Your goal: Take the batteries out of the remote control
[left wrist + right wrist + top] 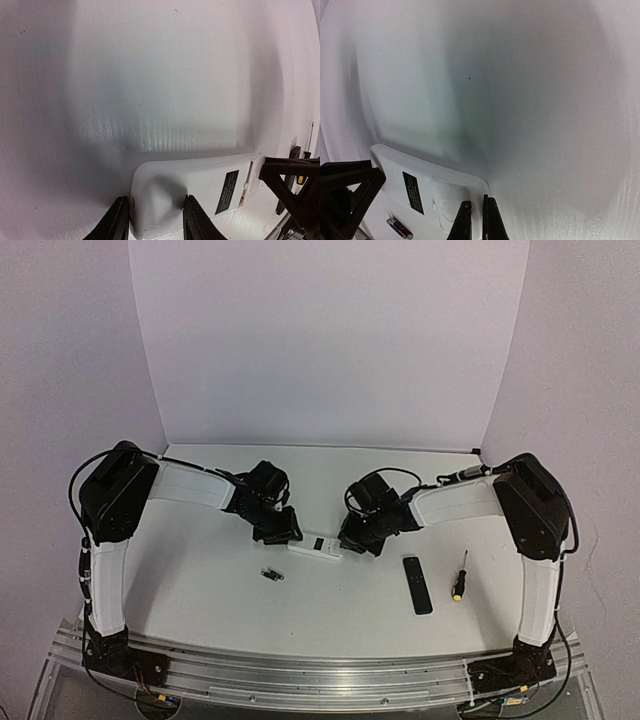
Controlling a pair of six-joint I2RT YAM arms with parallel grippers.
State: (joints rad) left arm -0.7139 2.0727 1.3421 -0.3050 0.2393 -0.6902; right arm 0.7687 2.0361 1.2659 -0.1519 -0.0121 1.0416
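Black fingers of the left gripper clamp one end of the white remote control, which lies back-up on the desk between both grippers. At its other end the right gripper has its jaws pressed together. Two dark cells lie on the desk near the left gripper.

Left gripper, black fingers closed either side of the near-left end of a small white rectangular plastic remote control, back face up, black label toward its right, on white table.
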